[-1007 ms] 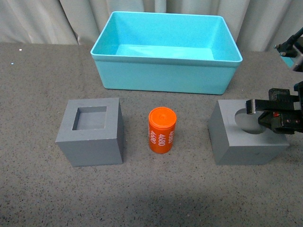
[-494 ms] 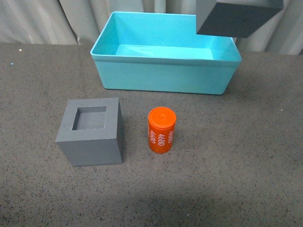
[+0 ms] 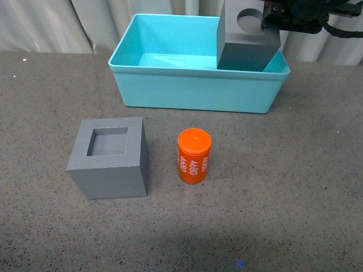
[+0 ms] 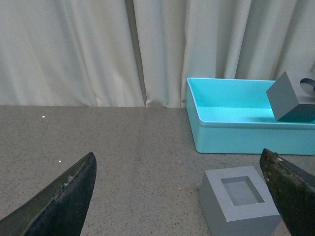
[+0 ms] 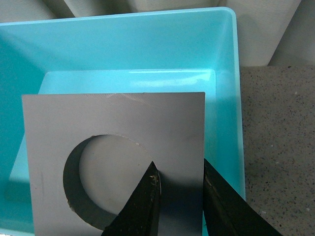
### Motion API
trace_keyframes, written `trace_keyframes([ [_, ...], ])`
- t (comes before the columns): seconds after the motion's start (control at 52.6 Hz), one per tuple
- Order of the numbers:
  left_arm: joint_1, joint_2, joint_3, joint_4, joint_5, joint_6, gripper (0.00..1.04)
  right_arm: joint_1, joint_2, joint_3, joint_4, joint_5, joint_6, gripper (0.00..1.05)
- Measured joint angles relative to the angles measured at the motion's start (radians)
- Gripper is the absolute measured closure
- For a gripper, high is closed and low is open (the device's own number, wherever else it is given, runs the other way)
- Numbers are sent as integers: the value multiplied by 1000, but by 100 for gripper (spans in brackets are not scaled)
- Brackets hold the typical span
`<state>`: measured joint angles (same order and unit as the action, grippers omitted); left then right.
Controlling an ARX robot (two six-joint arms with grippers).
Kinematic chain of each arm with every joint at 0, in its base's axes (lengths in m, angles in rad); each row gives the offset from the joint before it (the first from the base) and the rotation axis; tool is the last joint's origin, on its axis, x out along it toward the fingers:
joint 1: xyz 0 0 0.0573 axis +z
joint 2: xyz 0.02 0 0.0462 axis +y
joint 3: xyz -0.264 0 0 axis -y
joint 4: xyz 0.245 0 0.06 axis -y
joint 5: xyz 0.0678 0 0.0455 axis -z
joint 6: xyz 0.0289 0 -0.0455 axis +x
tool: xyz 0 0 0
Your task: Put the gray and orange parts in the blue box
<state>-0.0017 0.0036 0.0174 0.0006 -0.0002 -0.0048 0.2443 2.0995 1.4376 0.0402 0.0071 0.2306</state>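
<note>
My right gripper is shut on the gray cube with the round hole and holds it tilted over the right end of the blue box. In the right wrist view one finger sits inside the hole and the other outside the cube's wall; the cube hangs over the box's floor. The gray cube with the square recess and the orange cylinder printed "4680" stand on the table in front of the box. My left gripper is open and empty, back from the recessed cube.
The table is a dark speckled surface. Pale curtains hang behind the box. The held cube also shows in the left wrist view above the box.
My right gripper has lifted the round-hole cube from the table at the right, carried it up and back, and now holds it lower, over the box's right end.
</note>
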Motion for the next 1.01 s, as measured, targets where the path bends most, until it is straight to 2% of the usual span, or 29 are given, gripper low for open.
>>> trace_keyframes([
  [0.798, 0, 0, 0, 0, 0, 0, 7, -19, 186, 205, -163, 33, 19, 87],
  [0.931, 0, 0, 0, 0, 0, 0, 7, -19, 180, 199, -146, 21, 21, 61],
  [1.007, 0, 0, 0, 0, 0, 0, 7, -19, 159, 164, -113, 19, 18, 50],
])
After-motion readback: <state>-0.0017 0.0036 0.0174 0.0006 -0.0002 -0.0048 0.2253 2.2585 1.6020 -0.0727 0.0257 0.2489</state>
